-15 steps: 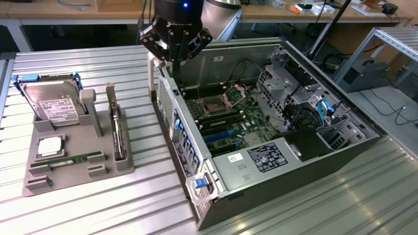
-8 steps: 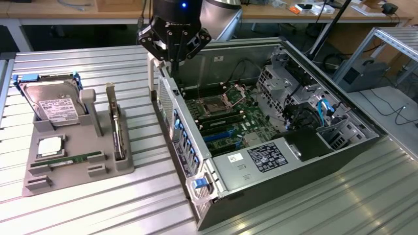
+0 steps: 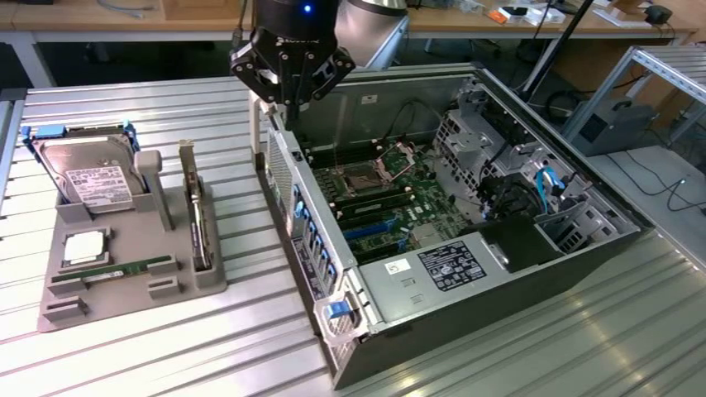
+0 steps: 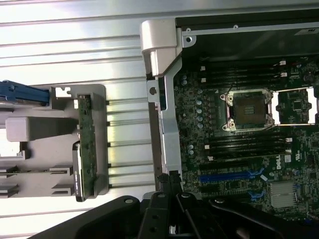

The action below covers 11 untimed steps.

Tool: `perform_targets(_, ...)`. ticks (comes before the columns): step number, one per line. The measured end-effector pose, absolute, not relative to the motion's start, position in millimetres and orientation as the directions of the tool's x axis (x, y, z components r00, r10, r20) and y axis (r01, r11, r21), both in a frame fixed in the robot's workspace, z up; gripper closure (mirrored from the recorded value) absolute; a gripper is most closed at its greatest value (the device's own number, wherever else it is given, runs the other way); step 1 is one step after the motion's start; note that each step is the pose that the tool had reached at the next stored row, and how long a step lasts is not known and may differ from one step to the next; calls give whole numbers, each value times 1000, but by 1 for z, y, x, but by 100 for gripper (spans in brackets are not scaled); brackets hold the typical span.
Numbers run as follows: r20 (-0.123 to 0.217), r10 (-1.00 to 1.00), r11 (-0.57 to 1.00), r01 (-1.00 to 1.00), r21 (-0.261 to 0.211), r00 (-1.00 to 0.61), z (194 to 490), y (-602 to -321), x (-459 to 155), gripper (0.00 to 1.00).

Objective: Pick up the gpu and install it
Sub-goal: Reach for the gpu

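Above the computer case (image 3: 551,256) (image 4: 167,124) wall, the gripper (image 3: 289,101) (image 4: 171,186) is closed and holds nothing.
The gpu (image 3: 197,222) (image 4: 85,139) stands upright in the grey holder (image 3: 132,252) (image 4: 30,128), apart from the gripper.

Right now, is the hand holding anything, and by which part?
Nothing is held. The hand is shut and empty above the edge of the computer case; the gpu sits in its gray holder.
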<state>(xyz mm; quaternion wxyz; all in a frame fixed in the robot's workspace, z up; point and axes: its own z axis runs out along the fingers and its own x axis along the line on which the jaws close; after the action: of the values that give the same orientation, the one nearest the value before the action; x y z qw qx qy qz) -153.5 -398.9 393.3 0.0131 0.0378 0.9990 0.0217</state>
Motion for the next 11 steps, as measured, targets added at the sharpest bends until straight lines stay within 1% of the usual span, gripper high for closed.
perform_targets(11, -24, 76, 996, 75, 44, -997, 393, -399, -157, 90)
